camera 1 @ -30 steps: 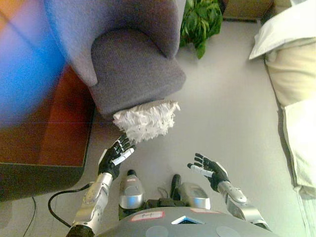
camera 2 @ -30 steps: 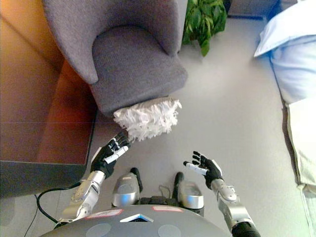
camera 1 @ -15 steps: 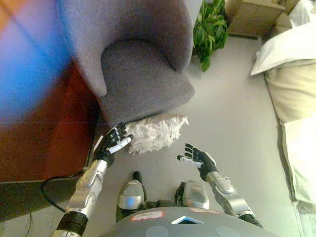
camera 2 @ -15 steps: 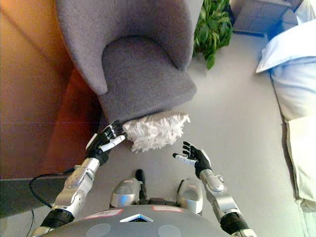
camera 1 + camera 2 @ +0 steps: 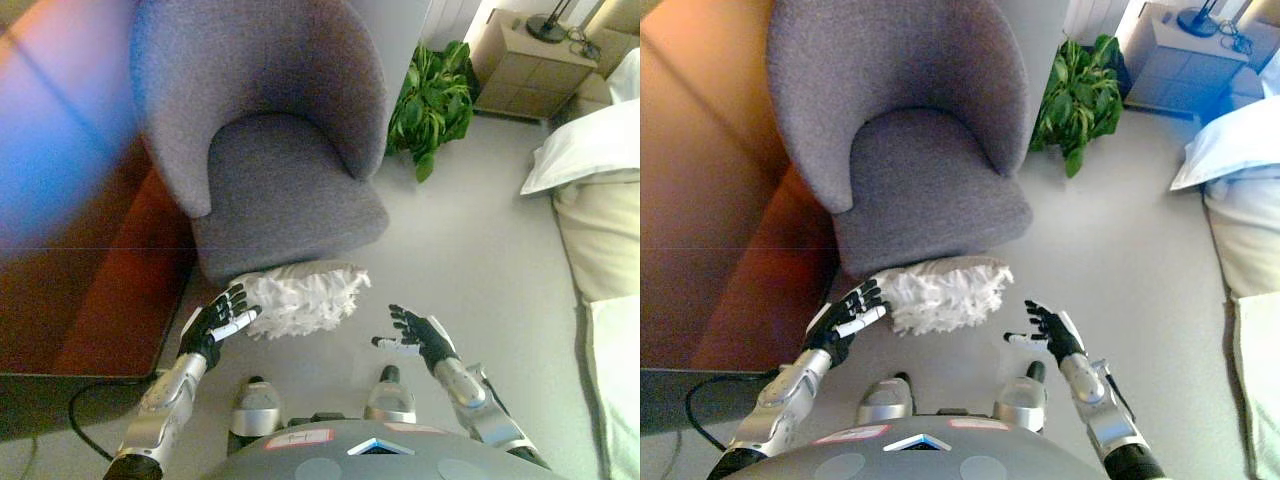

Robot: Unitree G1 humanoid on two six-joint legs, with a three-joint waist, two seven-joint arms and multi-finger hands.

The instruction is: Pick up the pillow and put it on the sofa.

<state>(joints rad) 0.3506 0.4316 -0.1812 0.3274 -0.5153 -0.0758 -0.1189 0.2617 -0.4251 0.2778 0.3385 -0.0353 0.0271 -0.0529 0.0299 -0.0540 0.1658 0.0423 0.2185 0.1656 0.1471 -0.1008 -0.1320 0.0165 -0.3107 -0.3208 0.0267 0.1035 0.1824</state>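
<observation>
Pillow's (image 5: 300, 297) far edge against the sofa (image 5: 280, 190); contact with left fingers (image 5: 228, 312) unclear.

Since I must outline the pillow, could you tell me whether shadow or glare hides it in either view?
Left eye view: the white shaggy pillow is evenly lit, with only its top edge dimmer, below the grey fabric armchair seat. Right eye view: the same; the strongest brightness falls on the pale bedding at right, away from the pillow.

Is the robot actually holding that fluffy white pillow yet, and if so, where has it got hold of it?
Not held. The left robot hand is open at the pillow's left end; contact cannot be told. The right robot hand is open, apart from it.
</observation>
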